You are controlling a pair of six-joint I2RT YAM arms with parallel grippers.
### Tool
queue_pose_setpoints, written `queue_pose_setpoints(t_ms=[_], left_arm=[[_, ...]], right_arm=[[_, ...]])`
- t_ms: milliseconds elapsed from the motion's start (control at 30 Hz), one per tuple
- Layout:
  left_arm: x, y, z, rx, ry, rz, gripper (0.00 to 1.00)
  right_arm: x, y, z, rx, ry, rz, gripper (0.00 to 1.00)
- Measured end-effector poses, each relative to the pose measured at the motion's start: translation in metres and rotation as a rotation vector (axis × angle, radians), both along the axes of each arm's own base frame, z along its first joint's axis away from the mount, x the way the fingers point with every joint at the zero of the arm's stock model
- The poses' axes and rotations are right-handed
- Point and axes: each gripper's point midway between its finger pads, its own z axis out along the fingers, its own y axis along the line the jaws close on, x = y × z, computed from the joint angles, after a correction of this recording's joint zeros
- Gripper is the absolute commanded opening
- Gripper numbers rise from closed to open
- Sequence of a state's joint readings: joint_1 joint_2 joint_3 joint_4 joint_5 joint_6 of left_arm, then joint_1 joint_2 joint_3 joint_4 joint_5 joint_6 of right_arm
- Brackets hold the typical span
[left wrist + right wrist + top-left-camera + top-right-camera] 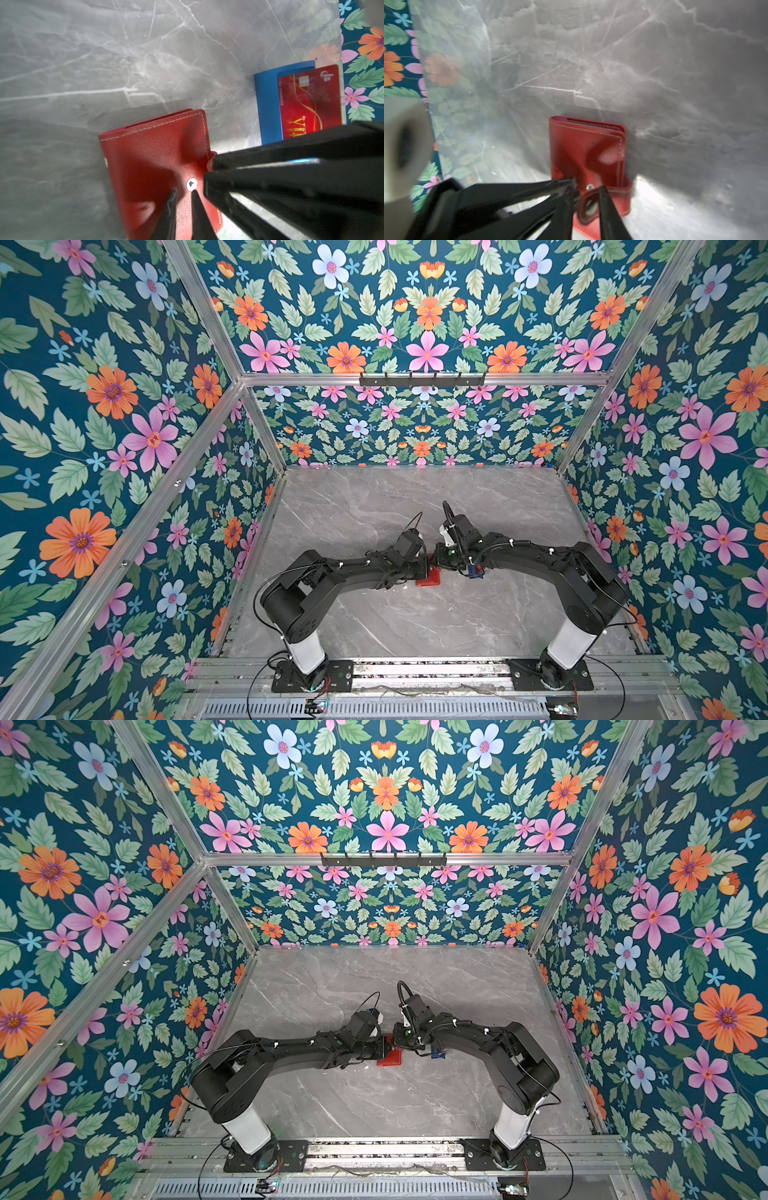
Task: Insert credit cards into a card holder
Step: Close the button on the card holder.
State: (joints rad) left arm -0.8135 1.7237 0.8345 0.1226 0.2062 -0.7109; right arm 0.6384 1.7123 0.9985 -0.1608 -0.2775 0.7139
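Pinning closed card holder (153,149) to counter (104,62) with my left hand (184,192), tips barely apart by its stud (191,184), so my right hand (586,193), parted astride the unsnapped tab (588,206), can open it; red credit card (307,99) lies in blue tray (267,104)

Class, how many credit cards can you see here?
1: a red credit card lying in the blue tray, apart from the card holder. Others may hide beneath it or inside the holder.
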Motion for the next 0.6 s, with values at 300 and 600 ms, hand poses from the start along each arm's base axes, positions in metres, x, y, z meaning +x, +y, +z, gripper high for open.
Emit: queue_pose_setpoints(t_ms=[300,600], left_arm=[[0.0,0.001,-0.001,-0.001,0.0,0.005,0.17],[0.0,0.0,0.0,-0.001,-0.001,0.003,0.17]], right_arm=[[-0.002,-0.001,0.04,0.049,-0.071,0.007,0.43],[-0.002,-0.033,0.03,-0.086,-0.08,-0.079,0.29]])
